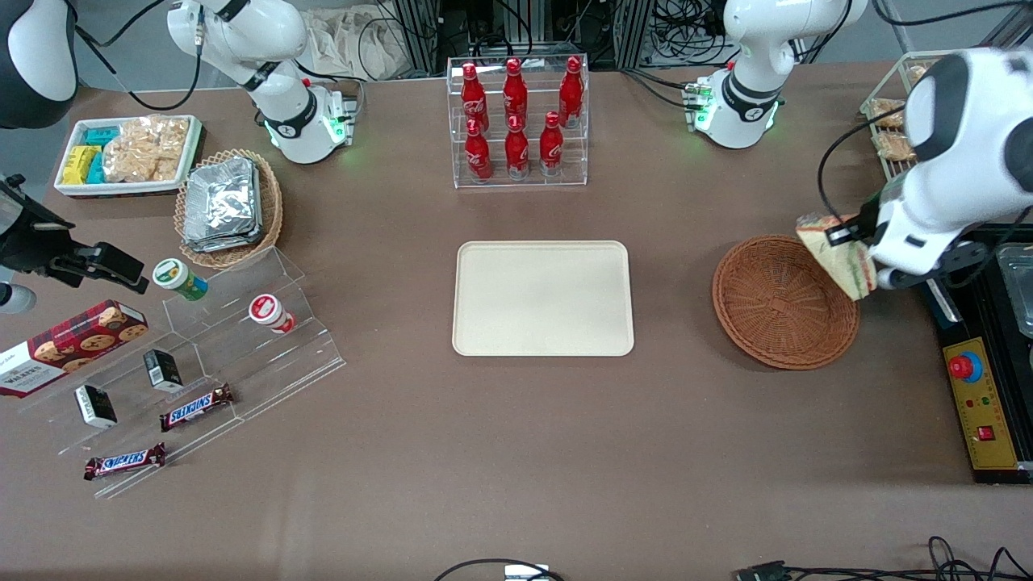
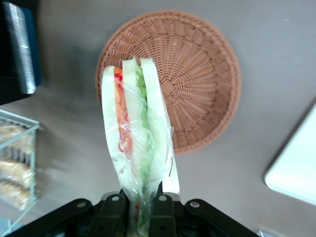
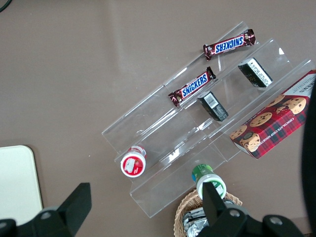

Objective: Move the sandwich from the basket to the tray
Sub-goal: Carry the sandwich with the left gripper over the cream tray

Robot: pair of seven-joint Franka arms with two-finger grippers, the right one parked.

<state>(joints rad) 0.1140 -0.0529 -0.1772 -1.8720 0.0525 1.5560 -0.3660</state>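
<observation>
At the front view's right edge, the gripper (image 1: 854, 242) clamps the sandwich (image 1: 839, 254) above the basket (image 1: 775, 311); the tray (image 1: 542, 298) lies mid-frame.

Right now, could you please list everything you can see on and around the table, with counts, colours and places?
sandwich: 1, pale bread with green and red-orange filling, clear-wrapped, held above the basket's rim
basket: 1, reddish-brown wicker, toward the working arm's end
tray: 1, cream-beige, table centre
cola bottles: 6, red, in a clear rack
foil packets: a stack, silver, in a tan wicker basket
white tray of snacks: 1, toward the parked arm's end
Snickers bars: 2, brown, on the clear stepped stand
small cups: 2, green-lidded and red-lidded, same stand
cookie box: 1, red tartan
gripper: left arm's, black, shut on the sandwich
</observation>
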